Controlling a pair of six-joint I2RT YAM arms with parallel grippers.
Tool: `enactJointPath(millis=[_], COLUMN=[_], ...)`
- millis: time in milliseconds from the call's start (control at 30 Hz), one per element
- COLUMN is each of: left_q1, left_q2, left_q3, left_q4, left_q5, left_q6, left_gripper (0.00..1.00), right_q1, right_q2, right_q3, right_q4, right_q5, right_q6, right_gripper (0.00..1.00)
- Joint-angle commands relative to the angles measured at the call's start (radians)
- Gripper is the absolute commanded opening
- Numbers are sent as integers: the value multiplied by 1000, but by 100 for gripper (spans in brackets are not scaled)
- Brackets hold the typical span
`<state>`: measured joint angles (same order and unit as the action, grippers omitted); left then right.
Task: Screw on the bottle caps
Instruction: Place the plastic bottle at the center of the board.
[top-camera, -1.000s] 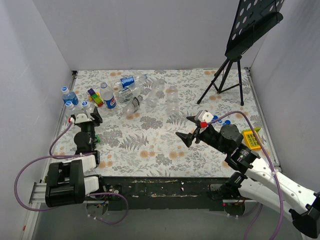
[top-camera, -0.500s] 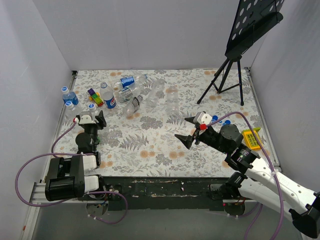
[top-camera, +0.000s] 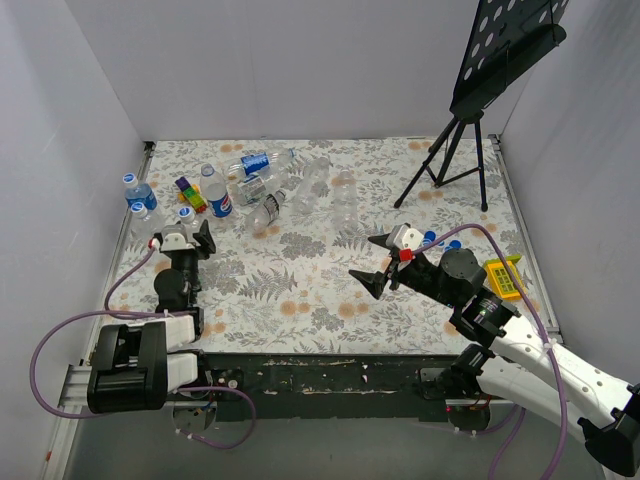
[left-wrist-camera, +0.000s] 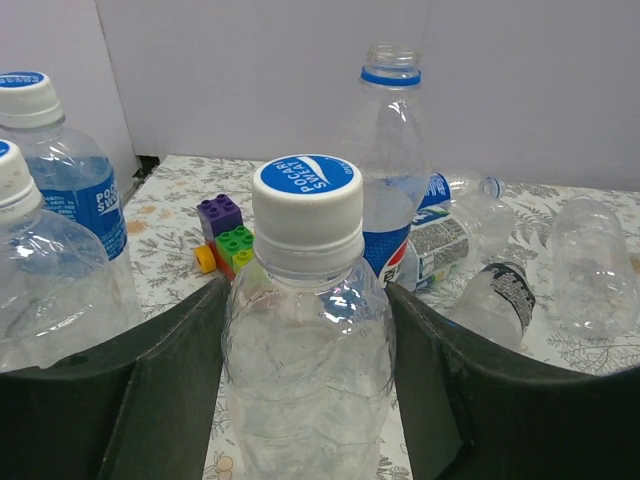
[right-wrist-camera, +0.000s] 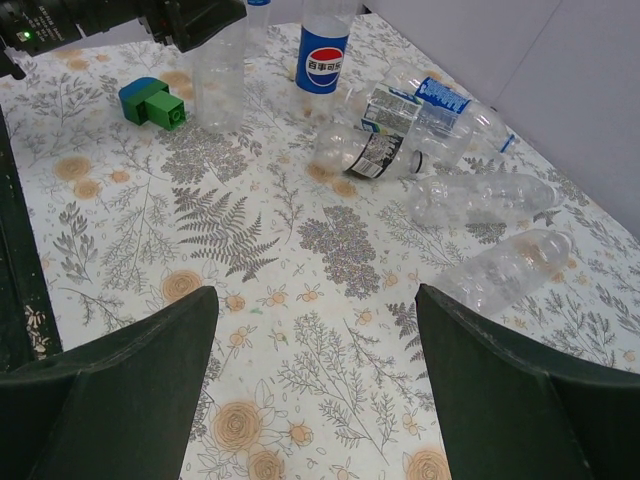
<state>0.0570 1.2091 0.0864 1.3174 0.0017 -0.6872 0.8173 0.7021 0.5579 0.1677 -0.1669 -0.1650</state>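
My left gripper (top-camera: 186, 236) (left-wrist-camera: 305, 310) is shut on an upright clear bottle (left-wrist-camera: 308, 370) with a white-and-blue cap (left-wrist-camera: 306, 195) on its neck. The right wrist view shows that bottle (right-wrist-camera: 220, 75) at the top left. Two more capped bottles (left-wrist-camera: 55, 190) stand to its left. An uncapped bottle with a red-and-blue label (top-camera: 218, 194) (left-wrist-camera: 392, 170) stands behind it. Several clear bottles (top-camera: 300, 185) (right-wrist-camera: 480, 200) lie on the floral table. Loose blue caps (top-camera: 432, 239) lie near my right arm. My right gripper (top-camera: 375, 265) (right-wrist-camera: 315, 380) is open and empty above the table's middle.
A green toy (right-wrist-camera: 152, 102) lies by the held bottle. Coloured toy blocks (top-camera: 190, 193) (left-wrist-camera: 228, 232) sit among the bottles. A yellow basket (top-camera: 503, 277) lies at the right edge. A black tripod stand (top-camera: 455, 150) stands at the back right. White walls enclose the table.
My left gripper has moved a little to the right with the bottle. My right gripper has barely shifted.
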Motion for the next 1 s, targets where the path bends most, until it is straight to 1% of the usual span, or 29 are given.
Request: enactJointPath(millis=[0, 167, 367, 467, 633, 833, 967], left_q1=[-5, -5, -20, -42, -42, -42, -42], left_q2=[-36, -36, -28, -33, -46, -75, -95], left_q3=[-4, -2, -7, -7, -8, -7, -7], left_q4=[26, 14, 6, -7, -14, -38, -56], left_q5=[-60, -72, -75, -94, -126, -160, -172], left_q6=[8, 0, -2, 15, 17, 8, 5], left_gripper=[59, 64, 65, 66, 70, 79, 83], right_q1=[-4, -6, -4, -4, -6, -6, -6], right_q2=[-7, -9, -9, -4, -9, -9, -12], right_q3=[5, 4, 5, 4, 5, 8, 8], right_q4=[41, 38, 38, 38, 36, 32, 30], right_q5=[-14, -19, -20, -22, -25, -31, -28], right_q6=[-14, -18, -19, -21, -22, -22, -22], right_gripper=[87, 87, 87, 87, 87, 87, 87])
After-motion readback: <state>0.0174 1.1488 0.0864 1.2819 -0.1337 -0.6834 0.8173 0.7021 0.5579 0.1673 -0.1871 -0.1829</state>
